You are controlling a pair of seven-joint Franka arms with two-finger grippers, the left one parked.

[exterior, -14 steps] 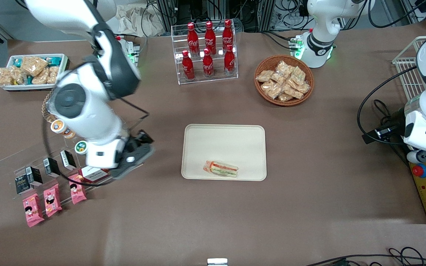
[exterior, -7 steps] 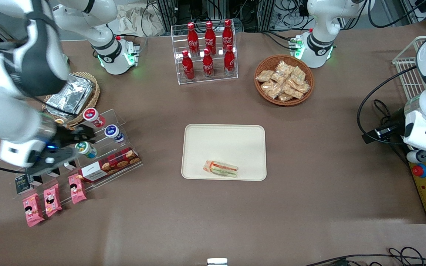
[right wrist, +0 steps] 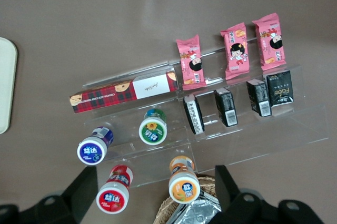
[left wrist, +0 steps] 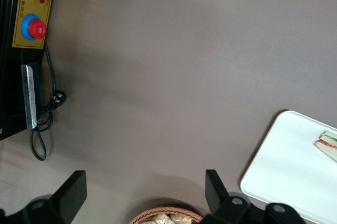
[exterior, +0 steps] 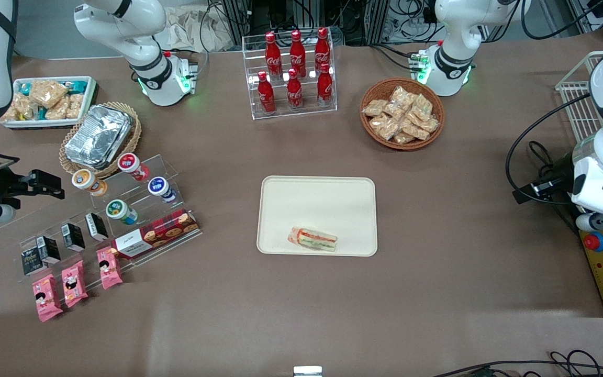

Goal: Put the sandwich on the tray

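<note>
The sandwich (exterior: 312, 239), a wrapped wedge with red and green stripes, lies on the cream tray (exterior: 317, 196) near the tray's edge closest to the front camera. It also shows in the left wrist view (left wrist: 329, 144) on the tray (left wrist: 284, 163). My right gripper (exterior: 49, 184) is open and empty. It hangs at the working arm's end of the table, far from the tray, beside the clear display stand (exterior: 97, 220). In the right wrist view the gripper (right wrist: 155, 195) is above yoghurt cups (right wrist: 183, 186), and only a sliver of the tray (right wrist: 5, 84) shows.
A rack of cola bottles (exterior: 293, 68) and a wicker basket of snack packets (exterior: 402, 113) stand farther from the front camera than the tray. A white snack bin (exterior: 45, 99), a basket of foil packs (exterior: 100, 136), a cookie box (exterior: 155, 235) and pink packs (exterior: 74, 283) crowd the working arm's end.
My right arm has swung away from the tray, across the display stand, out to the table's edge at its own end. The sandwich has stayed still on the tray.
</note>
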